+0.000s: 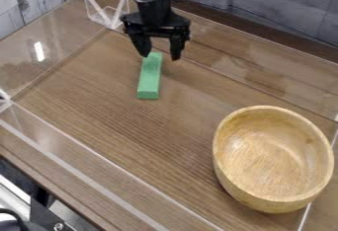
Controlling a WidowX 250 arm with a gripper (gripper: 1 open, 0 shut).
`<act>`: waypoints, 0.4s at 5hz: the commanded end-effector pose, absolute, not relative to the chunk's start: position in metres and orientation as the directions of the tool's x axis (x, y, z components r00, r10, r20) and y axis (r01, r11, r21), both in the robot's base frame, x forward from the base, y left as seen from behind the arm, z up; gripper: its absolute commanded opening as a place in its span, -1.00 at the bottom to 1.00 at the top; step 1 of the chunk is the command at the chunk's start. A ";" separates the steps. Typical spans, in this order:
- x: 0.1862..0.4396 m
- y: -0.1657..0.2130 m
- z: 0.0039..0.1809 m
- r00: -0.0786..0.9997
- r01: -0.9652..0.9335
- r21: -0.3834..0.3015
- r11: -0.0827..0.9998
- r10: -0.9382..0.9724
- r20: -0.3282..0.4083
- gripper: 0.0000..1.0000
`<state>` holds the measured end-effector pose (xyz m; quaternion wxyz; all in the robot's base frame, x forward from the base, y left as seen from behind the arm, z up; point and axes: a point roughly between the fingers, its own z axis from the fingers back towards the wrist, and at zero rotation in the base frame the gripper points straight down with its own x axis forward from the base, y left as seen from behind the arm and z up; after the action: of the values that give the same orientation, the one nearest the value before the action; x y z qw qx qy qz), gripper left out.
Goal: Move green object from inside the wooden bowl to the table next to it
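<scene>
Green and flat, the block (150,77) was seen lying on the table (93,116), well apart from the wooden bowl (274,157) at the near right. Just beyond its far end, the black gripper (156,45) was held with its jaws spread, gripping nothing.

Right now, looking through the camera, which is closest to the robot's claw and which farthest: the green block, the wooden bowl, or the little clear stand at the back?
1. The green block, lying on the table just below the open claw.
2. The clear stand, a bit behind the claw to the left.
3. The wooden bowl, far off at the front right corner.
</scene>
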<state>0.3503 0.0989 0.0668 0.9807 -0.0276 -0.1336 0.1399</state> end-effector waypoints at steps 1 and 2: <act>0.360 0.102 0.111 0.901 -0.253 -0.100 0.962 0.272 0.338 1.00; 0.349 0.111 0.125 0.902 -0.242 -0.114 0.964 0.267 0.340 1.00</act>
<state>0.3408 0.1082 0.0965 0.9795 -0.0440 -0.1378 0.1399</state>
